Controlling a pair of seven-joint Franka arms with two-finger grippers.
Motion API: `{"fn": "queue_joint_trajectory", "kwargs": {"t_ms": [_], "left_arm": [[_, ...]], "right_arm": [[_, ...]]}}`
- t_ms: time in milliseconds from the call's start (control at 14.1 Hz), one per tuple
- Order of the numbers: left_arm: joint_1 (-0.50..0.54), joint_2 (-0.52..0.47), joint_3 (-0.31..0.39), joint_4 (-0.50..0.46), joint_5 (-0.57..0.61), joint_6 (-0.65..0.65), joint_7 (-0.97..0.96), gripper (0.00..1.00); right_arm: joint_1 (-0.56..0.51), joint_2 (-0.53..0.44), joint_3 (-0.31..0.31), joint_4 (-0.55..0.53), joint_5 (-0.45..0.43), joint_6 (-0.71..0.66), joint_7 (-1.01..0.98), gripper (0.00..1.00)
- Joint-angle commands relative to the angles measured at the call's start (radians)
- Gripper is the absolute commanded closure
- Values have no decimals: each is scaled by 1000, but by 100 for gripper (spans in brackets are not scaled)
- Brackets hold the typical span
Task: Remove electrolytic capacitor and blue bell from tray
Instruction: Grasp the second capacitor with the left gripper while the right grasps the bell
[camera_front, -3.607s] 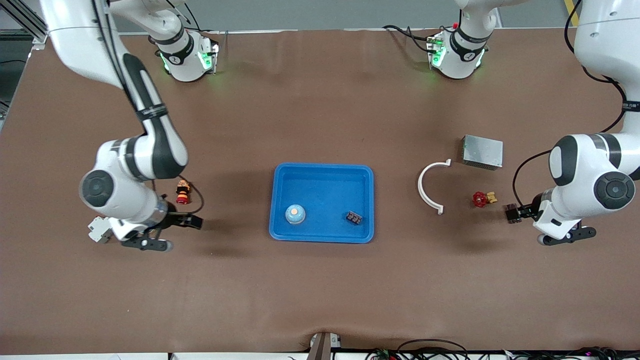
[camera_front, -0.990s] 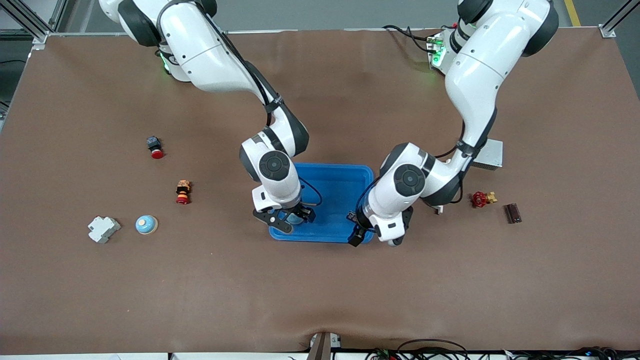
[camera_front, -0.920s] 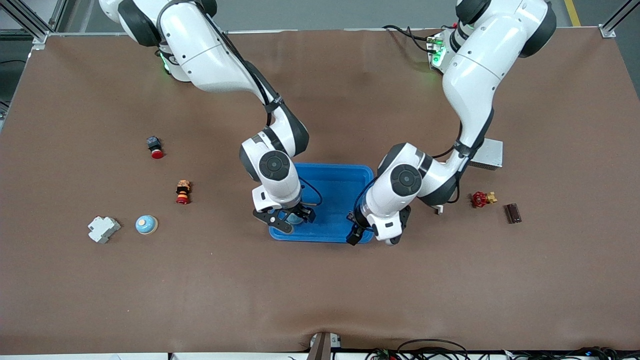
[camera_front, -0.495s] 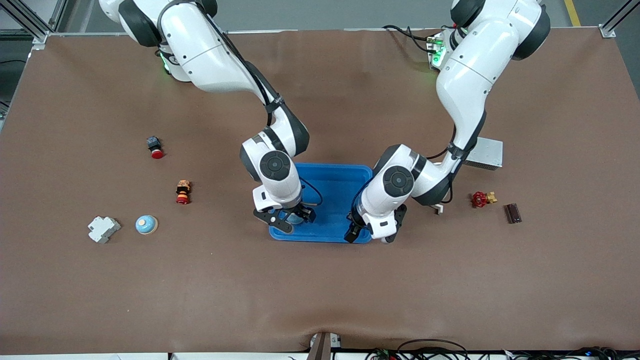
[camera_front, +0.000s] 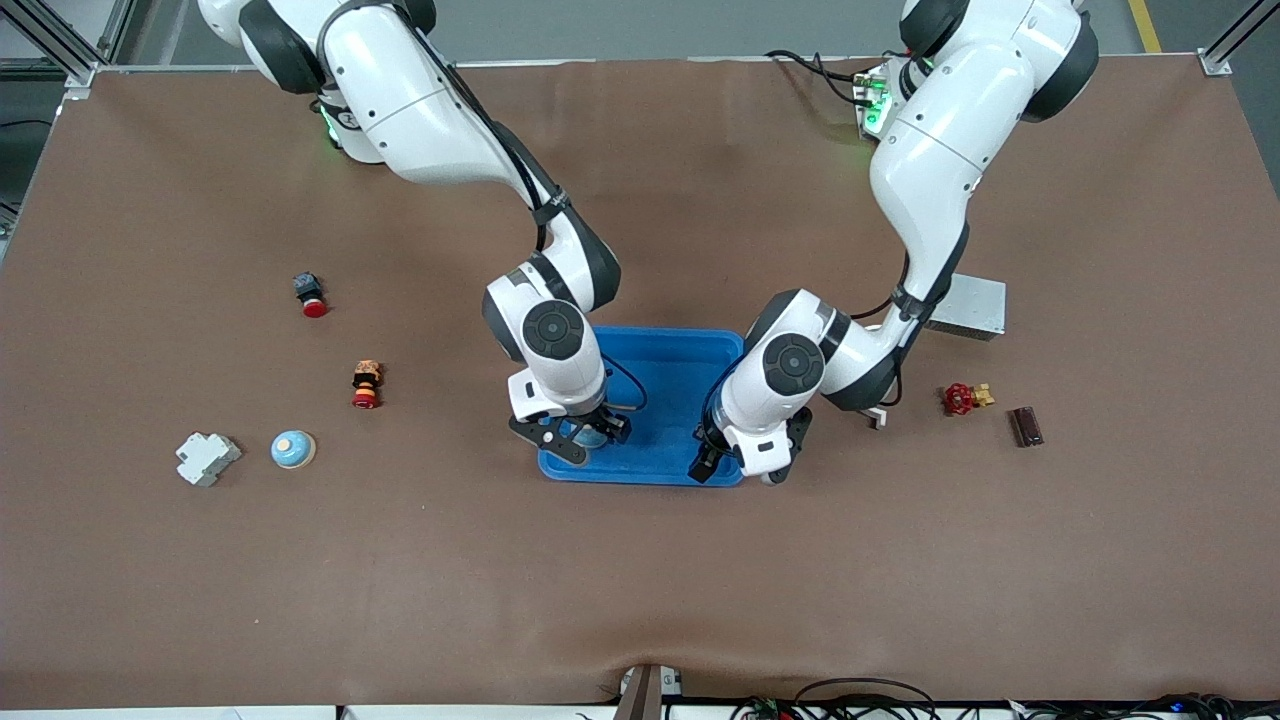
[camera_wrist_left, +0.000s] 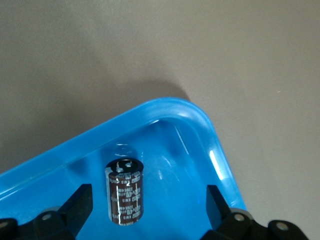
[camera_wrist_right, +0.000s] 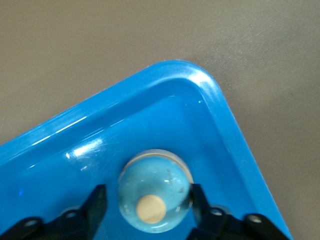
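The blue tray (camera_front: 660, 360) lies mid-table. A light-blue bell (camera_wrist_right: 155, 197) with a tan button sits in the tray's near corner toward the right arm's end. My right gripper (camera_front: 585, 437) is down around it, open: one finger (camera_wrist_right: 196, 200) touches the dome, while a narrow gap separates the other from it. A dark-brown capacitor (camera_wrist_left: 125, 192) lies in the near corner toward the left arm's end. My left gripper (camera_wrist_left: 147, 210) straddles it, fingers wide open and clear of it. In the front view the left hand (camera_front: 738, 468) hides the capacitor.
Toward the right arm's end lie a second blue bell (camera_front: 293, 449), a white block (camera_front: 207, 458) and two red-capped buttons (camera_front: 366, 385) (camera_front: 309, 293). Toward the left arm's end are a red valve (camera_front: 960, 398), a brown piece (camera_front: 1025, 426) and a metal box (camera_front: 968, 305).
Both arms have come in from the table's ends to the tray. Over the last second the left hand crept a little toward the tray's corner; the right hand barely moved.
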Motion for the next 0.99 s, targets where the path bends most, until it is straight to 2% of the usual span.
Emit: {"fn": "queue_joint_trajectory", "kwargs": {"t_ms": [0,71,424,707,778,920], "left_arm": [[-18,7,17,8,-2,-8,-15,0],[-18,11,18,8,-1,-6,-15,0],[-40,19,43,8,1,-6,-15,0],[-40,19,46,10,1,-6,-14,0],[-40,19,46,11,-1,-6,-14,9],[-40,18,46,11,-1,-6,-14,39]], "right_arm": [[12,14,-9,29,-5,-10,28,91],[12,11,-9,29,-4,-16,29,100],[9,-19,-6,38,-1,-82,55,100],[-17,-27,-12,118,-5,-192,28,100],[-37,-32,-12,118,1,-193,-6,100],[-74,-61,-11,115,4,-200,-101,100]]}}
